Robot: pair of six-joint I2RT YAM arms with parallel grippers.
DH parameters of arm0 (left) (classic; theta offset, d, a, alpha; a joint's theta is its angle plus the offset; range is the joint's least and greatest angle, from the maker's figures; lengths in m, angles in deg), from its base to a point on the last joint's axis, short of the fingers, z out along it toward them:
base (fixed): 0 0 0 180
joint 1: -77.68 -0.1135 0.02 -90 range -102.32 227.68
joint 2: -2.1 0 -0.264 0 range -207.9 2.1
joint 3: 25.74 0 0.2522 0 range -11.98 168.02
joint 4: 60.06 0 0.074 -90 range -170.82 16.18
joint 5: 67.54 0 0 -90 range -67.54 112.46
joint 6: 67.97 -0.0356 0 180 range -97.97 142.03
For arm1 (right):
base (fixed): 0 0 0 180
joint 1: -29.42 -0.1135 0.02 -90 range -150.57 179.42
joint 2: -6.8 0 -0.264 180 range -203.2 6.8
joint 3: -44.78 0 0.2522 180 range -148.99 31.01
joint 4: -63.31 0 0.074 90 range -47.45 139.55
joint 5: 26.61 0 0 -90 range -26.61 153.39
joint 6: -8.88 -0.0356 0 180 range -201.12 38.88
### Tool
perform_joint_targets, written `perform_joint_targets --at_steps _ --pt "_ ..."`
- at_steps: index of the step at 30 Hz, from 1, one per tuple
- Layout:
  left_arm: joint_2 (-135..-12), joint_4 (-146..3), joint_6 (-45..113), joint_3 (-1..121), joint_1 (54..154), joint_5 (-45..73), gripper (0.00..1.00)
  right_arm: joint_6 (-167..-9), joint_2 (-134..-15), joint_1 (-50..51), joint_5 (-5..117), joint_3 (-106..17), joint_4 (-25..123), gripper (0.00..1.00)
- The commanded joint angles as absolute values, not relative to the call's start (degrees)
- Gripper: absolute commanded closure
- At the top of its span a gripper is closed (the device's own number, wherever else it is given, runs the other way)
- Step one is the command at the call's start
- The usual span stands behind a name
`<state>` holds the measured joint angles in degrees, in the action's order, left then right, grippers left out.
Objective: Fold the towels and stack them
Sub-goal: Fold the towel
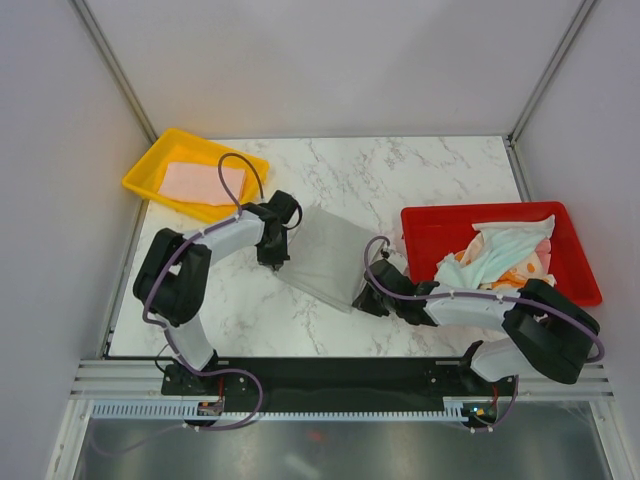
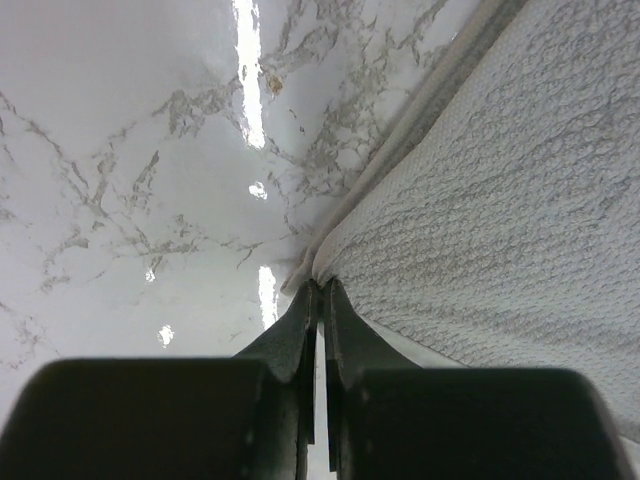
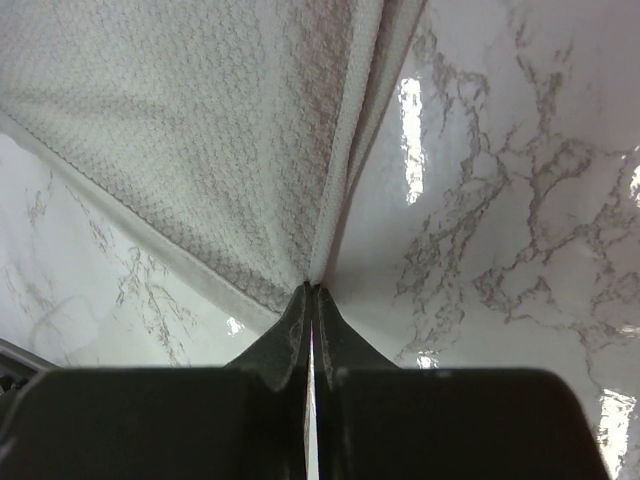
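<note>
Overhead: the grey towel (image 1: 325, 255) lies on the marble tabletop (image 1: 420, 170), stretched between the left tool (image 1: 275, 262) and the right tool (image 1: 368, 297).

Left wrist: the tool is clamped shut on the towel's hem, and the cloth spreads ahead and to the right.

Right wrist: the tool is pinched shut on a doubled corner, with the cloth ahead and to the left.

Both corners have been carried over and laid down; next both tools open and let go.

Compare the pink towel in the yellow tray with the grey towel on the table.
Colour: the pink towel is pale pink, the grey towel light grey. Place: the pink towel lies in the yellow tray; the grey towel is on the marble table. State: nothing touches the pink towel, while both arms' shut jaws pinch the grey towel at two corners. Both lie flat.
</note>
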<state>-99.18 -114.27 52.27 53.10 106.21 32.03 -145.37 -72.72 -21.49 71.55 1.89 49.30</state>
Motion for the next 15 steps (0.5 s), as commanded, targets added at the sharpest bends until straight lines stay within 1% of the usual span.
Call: perform_joint_targets --at_steps 1,2,3,4,5,7,9,12,15 --pt "-99.2 -115.0 50.2 53.1 106.1 35.1 0.91 -143.9 -73.4 -21.9 70.0 2.1 50.9 0.97" --pt "-99.0 -115.1 50.2 53.4 106.1 35.1 0.87 -143.2 -73.3 -21.9 69.5 1.3 51.0 0.93" --pt "-98.5 -115.2 50.1 53.7 106.1 35.0 0.76 -141.8 -73.2 -22.0 69.2 0.8 50.9 0.88" --pt "-98.3 -115.6 50.0 54.1 106.1 34.9 0.71 -141.2 -72.6 -21.9 69.0 0.1 49.7 0.81" --pt "-98.1 -116.9 49.5 55.7 106.1 34.9 0.67 -140.8 -72.0 -21.9 69.1 -1.0 49.6 0.77" --pt "-97.7 -118.5 49.1 57.9 106.0 36.1 0.64 -139.5 -70.1 -22.0 70.2 -2.5 44.2 0.7" --pt "-97.9 -120.6 47.6 62.4 105.9 37.0 0.6 -137.7 -68.8 -21.9 70.3 -4.8 40.3 0.67" --pt "-99.2 -121.3 46.3 69.6 105.9 35.5 0.58 -135.9 -68.1 -21.9 71.2 -7.2 38.1 0.66" --pt "-102.8 -121.4 45.6 76.2 106.0 29.9 0.57 -134.2 -70.1 -21.8 71.7 -9.8 38.0 0.66"
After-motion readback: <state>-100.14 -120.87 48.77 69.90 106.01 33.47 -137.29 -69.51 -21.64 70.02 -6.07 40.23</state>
